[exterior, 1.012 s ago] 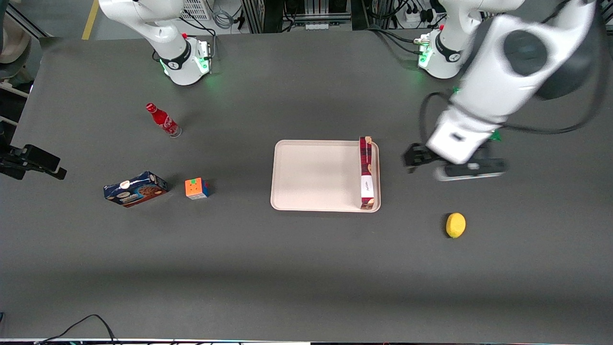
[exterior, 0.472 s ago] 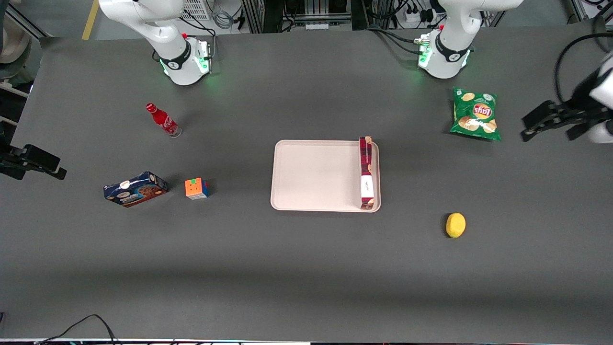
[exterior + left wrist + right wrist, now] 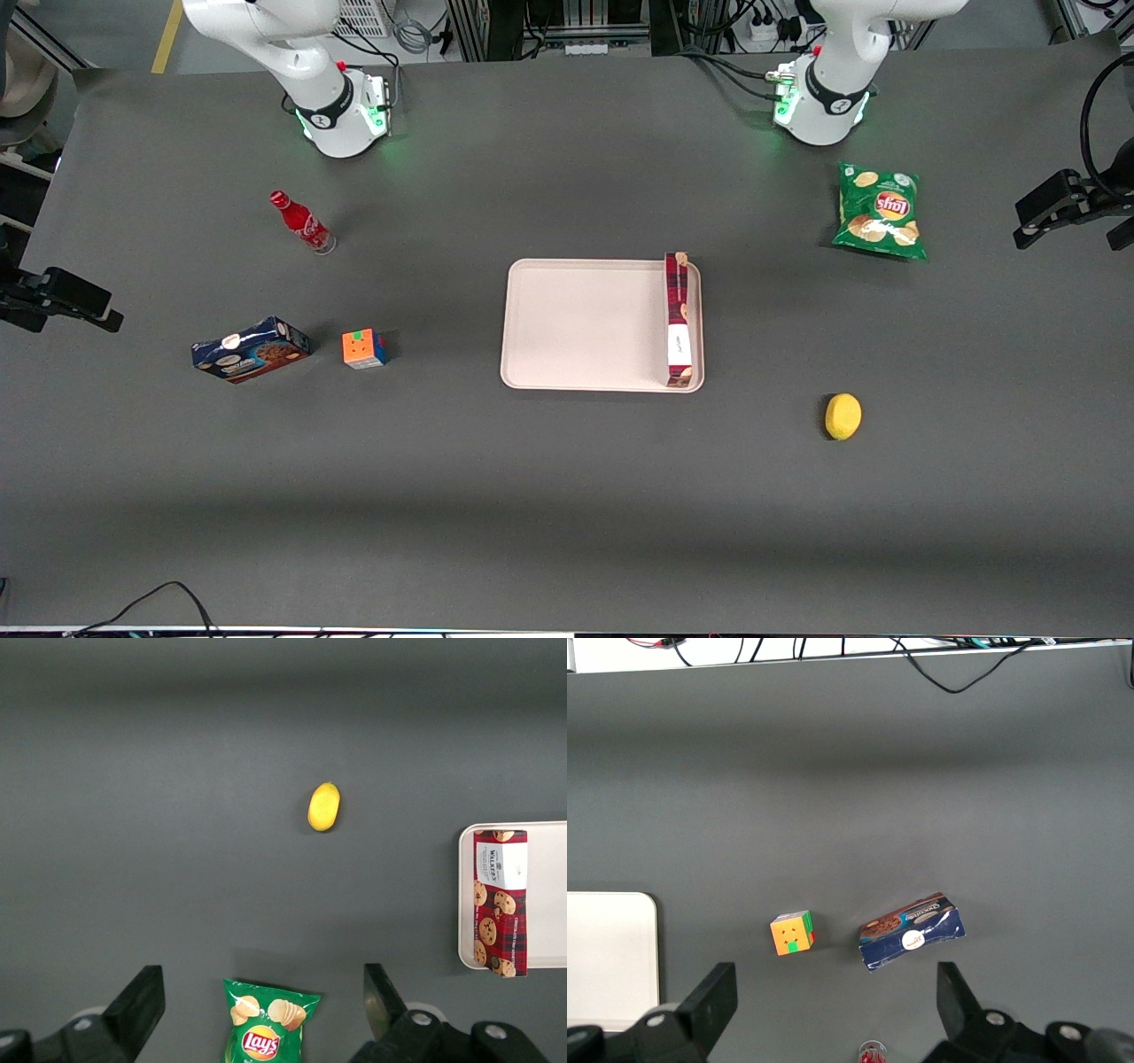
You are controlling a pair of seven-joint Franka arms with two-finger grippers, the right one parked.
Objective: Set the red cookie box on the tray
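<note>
The red cookie box (image 3: 679, 321) lies inside the tray (image 3: 585, 324), flat against the tray's rim on the side toward the working arm, its long axis running along that rim, with one cookie-printed end near each of the tray's corners there. Judged from this, the placement looks done. The gripper (image 3: 1072, 211) hangs well away from the tray at the working arm's end of the table, with the green chip bag (image 3: 878, 211) between it and the tray; its fingers (image 3: 140, 1003) are spread wide and carry nothing. A lemon (image 3: 842, 416) sits apart from the tray, nearer the front camera than the chip bag. The box appears to be a light, stiff cardboard carton, with smooth printed faces that could slip and walls that could dent under a hard squeeze. A sensible hold would be across its narrow width on the cookie-printed part at mid-length, so it hangs level.
</note>
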